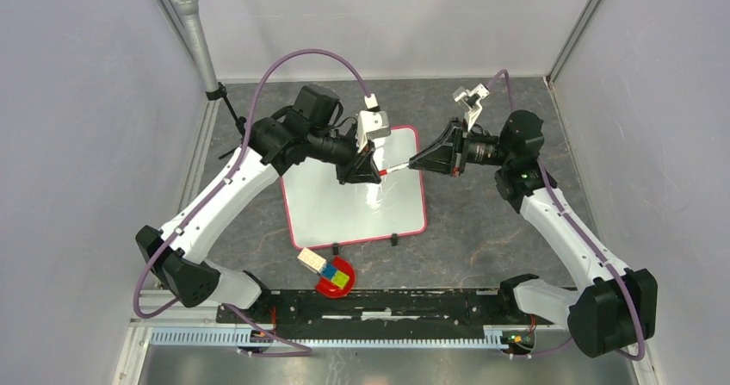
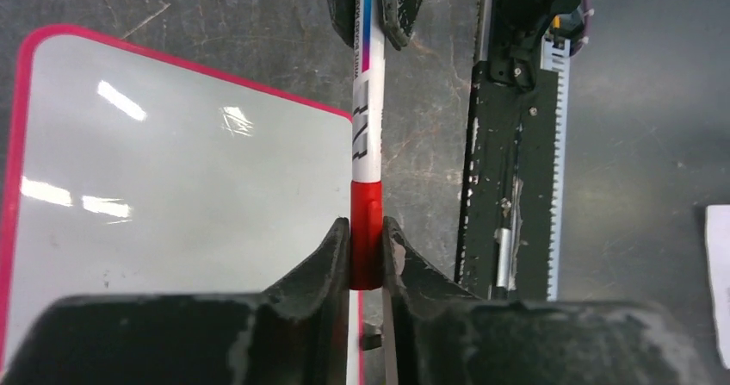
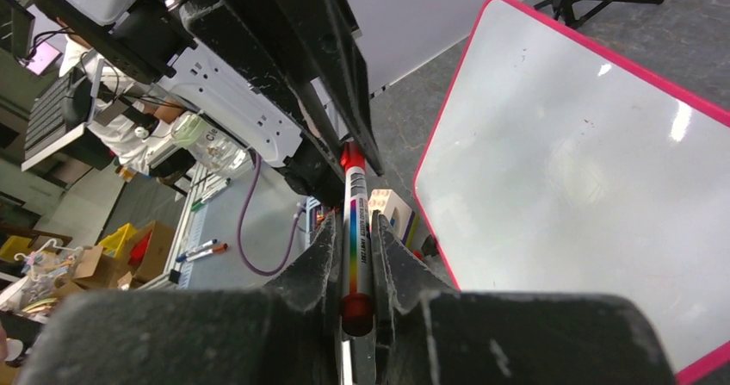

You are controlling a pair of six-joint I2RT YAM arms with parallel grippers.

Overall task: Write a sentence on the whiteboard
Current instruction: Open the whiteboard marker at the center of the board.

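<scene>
Dark mottled tabletop [image 1: 482, 230], pale walls.

Top view: whiteboard [image 1: 353, 200] lies flat at centre. Left gripper [image 1: 372, 171] and right gripper [image 1: 419, 164] face each other above its far right corner, with a marker [image 1: 394, 170] bridging them.

Left wrist: jaws pinched on the marker's red cap [image 2: 366, 221]. Board below, to the left.

Right wrist: jaws clamped on the striped barrel. Board fills the right side, blank and glossy.

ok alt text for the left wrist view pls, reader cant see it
The left gripper is closed on the red cap of a marker, whose white barrel runs straight up the frame to the right gripper. To the left lies the glossy whiteboard with its red-pink border, no writing visible, on a dark scuffed table.
</scene>
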